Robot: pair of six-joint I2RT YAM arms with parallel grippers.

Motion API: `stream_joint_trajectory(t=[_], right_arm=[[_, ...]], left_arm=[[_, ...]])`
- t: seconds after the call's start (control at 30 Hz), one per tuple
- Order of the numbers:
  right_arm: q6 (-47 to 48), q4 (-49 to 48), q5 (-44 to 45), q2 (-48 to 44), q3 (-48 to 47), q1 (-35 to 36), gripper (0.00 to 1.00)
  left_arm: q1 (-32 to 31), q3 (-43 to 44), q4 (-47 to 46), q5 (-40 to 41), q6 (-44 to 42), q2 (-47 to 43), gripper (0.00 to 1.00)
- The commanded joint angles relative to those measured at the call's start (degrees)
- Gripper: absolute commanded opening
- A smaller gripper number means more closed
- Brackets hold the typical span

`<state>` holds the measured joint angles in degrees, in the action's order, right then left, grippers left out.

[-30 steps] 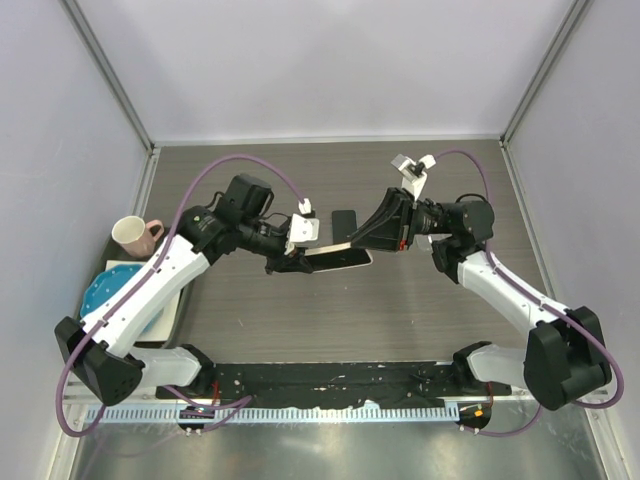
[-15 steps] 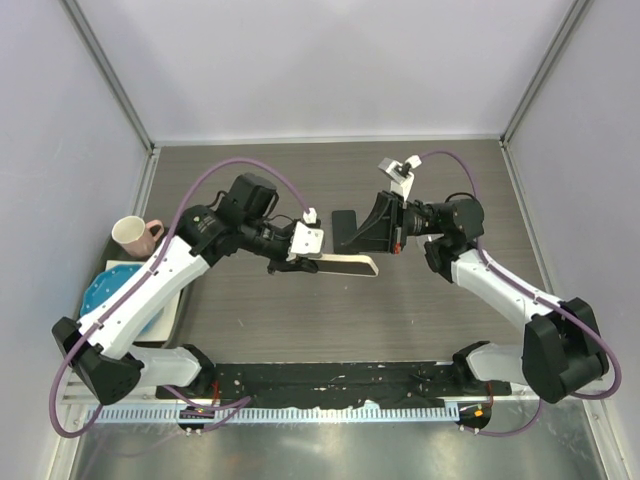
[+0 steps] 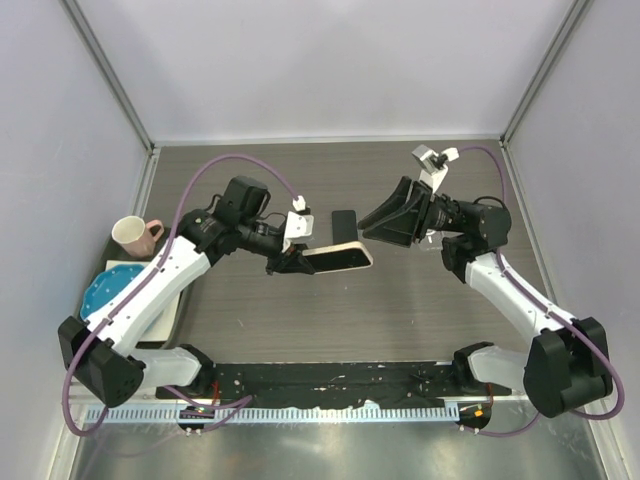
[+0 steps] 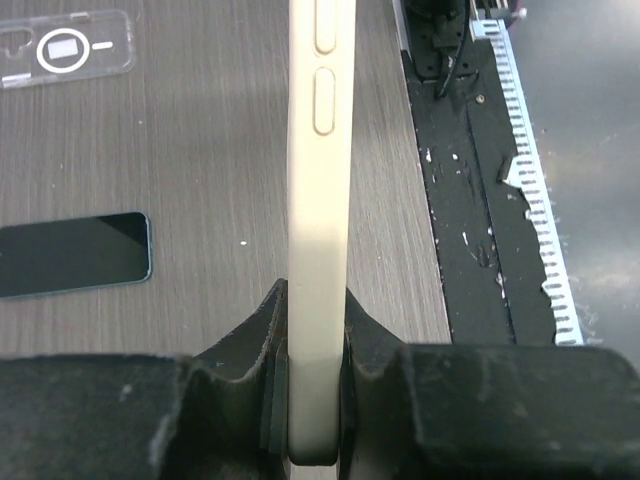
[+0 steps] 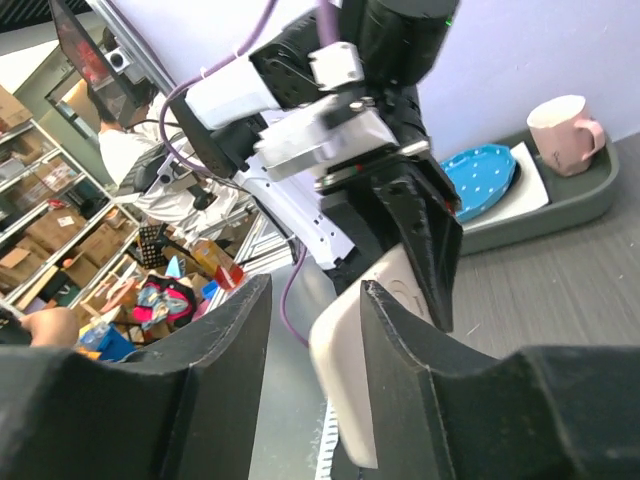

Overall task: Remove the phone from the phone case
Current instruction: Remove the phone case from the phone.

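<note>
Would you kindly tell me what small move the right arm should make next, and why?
Probably ease the right fingers forward and close them on the free end of the cream phone case. The left fingers are clamped on its other end, holding it above the table. The right fingers stand open near the free end, gripping nothing, so the case has no second hold for prying.

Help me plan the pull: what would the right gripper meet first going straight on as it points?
Probably the free end of the phone case held by the left gripper: it shows between the fingers of the open right gripper. Depth is unclear.
</note>
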<state>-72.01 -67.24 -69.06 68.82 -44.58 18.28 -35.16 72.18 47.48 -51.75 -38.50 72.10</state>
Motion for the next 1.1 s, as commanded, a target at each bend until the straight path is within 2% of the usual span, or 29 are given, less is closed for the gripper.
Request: stream_joint_trajectory(t=[0.0, 0.1, 0.27, 0.37, 0.47, 0.5, 0.67, 0.83, 0.93, 1.0, 1.07], right_arm=[[-1.3, -8.2, 4.3, -2.9, 1.5, -0.4, 0.48], [3.3, -6.5, 5.7, -3.5, 4.0, -0.2, 0.57], [13.7, 3.2, 8.8, -3.2, 5.4, 0.4, 0.58], [15.7, 3.7, 9.1, -2.4, 5.1, 0.5, 0.53], [13.5, 1.0, 9.3, -1.9, 4.9, 0.4, 0.4], [13.0, 0.3, 9.1, -1.8, 4.7, 0.5, 0.31], [7.5, -5.0, 8.3, -0.2, 4.8, 0.5, 0.15], [4.1, -4.7, 7.3, 0.4, 4.1, 0.9, 0.13], [1.2, -4.8, 6.1, 1.2, 3.0, 1.3, 0.05], [-1.5, -4.9, 6.0, 2.1, 2.7, 1.5, 0.01], [-3.0, -4.9, 5.2, 3.0, 2.0, 1.7, 0.01]], left_arm=[[1.4, -1.6, -12.0, -7.2, 8.3, -1.4, 0.0], [1.4, -1.2, -13.4, -7.4, 10.3, -0.4, 0.0], [1.4, 0.5, -14.3, -9.4, 12.6, 1.7, 0.0], [1.4, 0.3, -14.5, -9.4, 12.7, 2.3, 0.0], [1.4, -0.6, -15.0, -9.4, 12.7, 2.1, 0.0], [1.4, -0.9, -15.1, -9.3, 12.7, 2.1, 0.0], [1.4, -1.2, -15.4, -9.5, 12.7, 2.0, 0.0], [1.4, -1.1, -15.4, -9.3, 12.3, 2.0, 0.0], [1.4, -0.4, -14.3, -8.5, 10.8, 2.2, 0.0], [1.2, 0.8, -12.1, -7.5, 7.9, 2.3, 0.0], [0.7, 2.3, -8.0, -4.4, 4.3, 2.3, 0.0]])
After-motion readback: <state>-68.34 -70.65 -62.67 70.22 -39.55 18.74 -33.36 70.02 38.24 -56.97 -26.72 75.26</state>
